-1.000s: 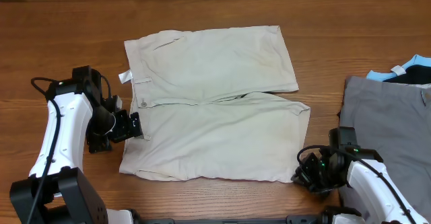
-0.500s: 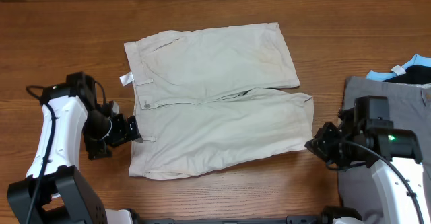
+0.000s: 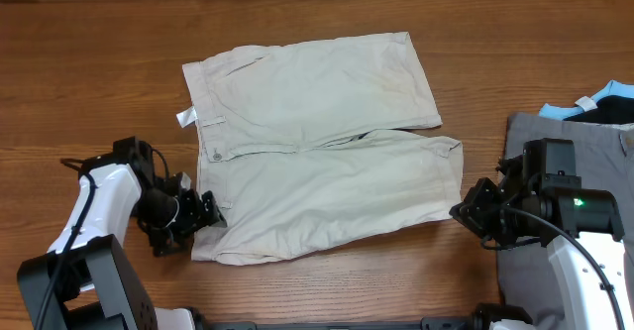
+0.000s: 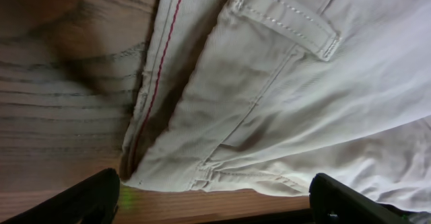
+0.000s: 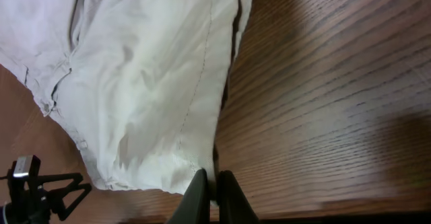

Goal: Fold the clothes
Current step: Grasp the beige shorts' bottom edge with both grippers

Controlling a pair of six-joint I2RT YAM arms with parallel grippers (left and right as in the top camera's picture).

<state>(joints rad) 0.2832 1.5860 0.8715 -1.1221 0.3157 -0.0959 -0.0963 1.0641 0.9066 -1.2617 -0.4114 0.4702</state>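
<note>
The pale beige shorts (image 3: 317, 142) lie mostly flat in the middle of the table, waistband to the left with a small white tag (image 3: 185, 117), legs to the right. My left gripper (image 3: 208, 216) is open at the near left waistband corner. In the left wrist view the shorts (image 4: 283, 83) lie just beyond the gripper (image 4: 215, 200), its fingers (image 4: 94, 198) wide apart above the wood. My right gripper (image 3: 462, 211) is at the near leg's hem corner. In the right wrist view the gripper (image 5: 212, 194) is shut on the hem edge of the shorts (image 5: 148, 83).
A plain grey garment (image 3: 565, 162) lies at the right edge under my right arm, with a black and light-blue garment (image 3: 599, 107) behind it. The brown wooden table (image 3: 99, 72) stretches around the shorts.
My left gripper has slid toward the front edge to the near waistband corner. My right gripper earlier rose and carried the near leg's hem back and right; it has hardly moved since.
</note>
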